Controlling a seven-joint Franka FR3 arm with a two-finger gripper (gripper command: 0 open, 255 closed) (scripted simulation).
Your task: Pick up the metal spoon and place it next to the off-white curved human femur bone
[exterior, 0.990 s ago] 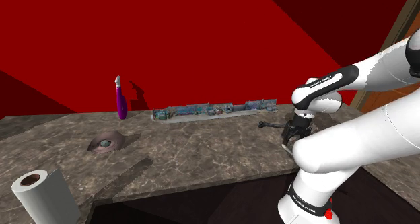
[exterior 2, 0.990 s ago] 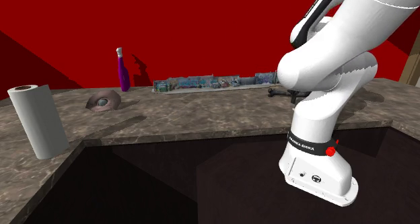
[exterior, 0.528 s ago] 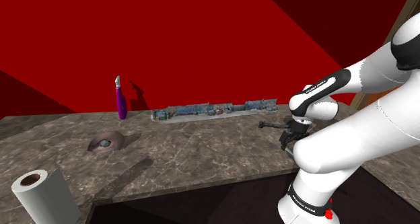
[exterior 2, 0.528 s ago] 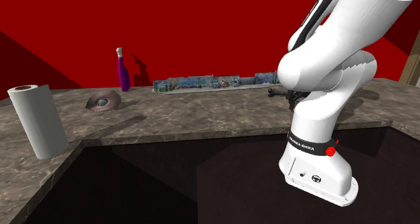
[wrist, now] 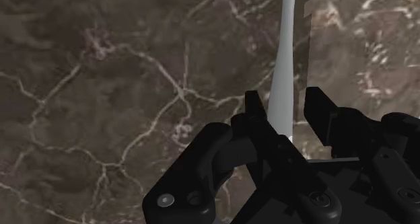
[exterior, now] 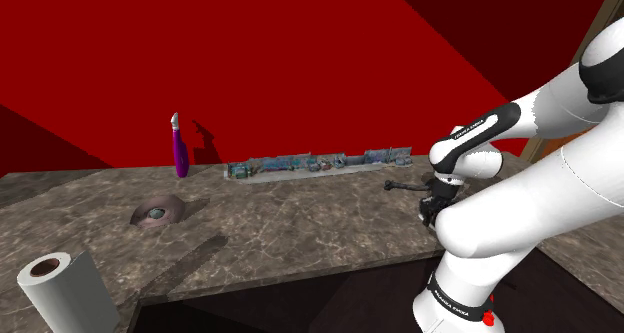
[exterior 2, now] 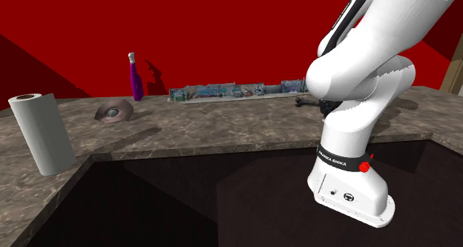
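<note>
Spoon [wrist: 283, 75], slim pale grey handle, on veined brown counter [wrist: 101, 88], claw [wrist: 287, 103] parted astride it

Evenly bright, crisp render, hard-edged shadows across red wall [exterior: 300, 61]

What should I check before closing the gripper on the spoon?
1. Spoon handle lies between the fingers of the gripper: ok.
2. Fingers clasping the handle: not ok, they stand open with a gap on one side.
3. Gripper low over the countertop: ok.
4. Where the spoon's bowl lies: cannot tell, the hand covers it.
5. Femur bone picked out as the drop spot: cannot tell.
</note>
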